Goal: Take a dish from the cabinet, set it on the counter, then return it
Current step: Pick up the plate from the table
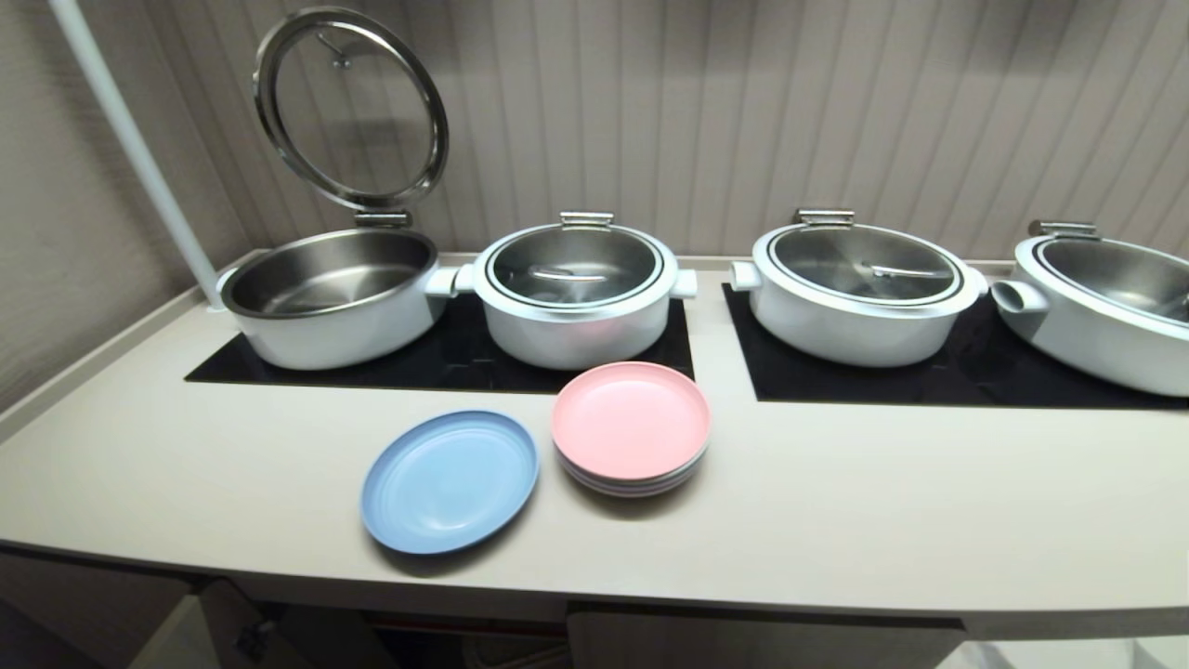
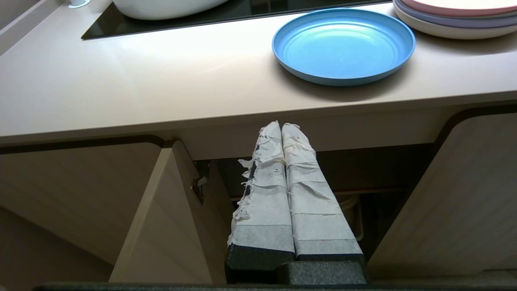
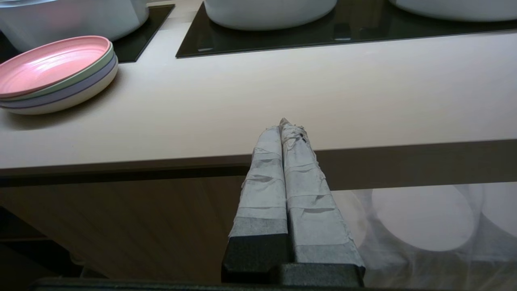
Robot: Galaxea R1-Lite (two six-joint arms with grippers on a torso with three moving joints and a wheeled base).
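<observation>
- Left gripper (image 2: 282, 126): taped fingers (image 2: 264, 190) are pressed together, nothing held; it is placed below the desk's front edge, before the open cabinet (image 2: 169, 210).
- Right gripper (image 3: 282, 123): fingers are closed flat, empty; it is parked at the desk edge.
- Dish (image 1: 450, 480): light blue, laid flat on the desk (image 1: 836, 502), just beside the pink-topped plate stack (image 1: 632, 427).
- Four white pots are ranged behind on black hob panels (image 1: 446, 358).

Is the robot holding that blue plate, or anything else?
Nothing. Both the left gripper and right gripper are shut and empty; the blue plate lies on the counter.
</observation>
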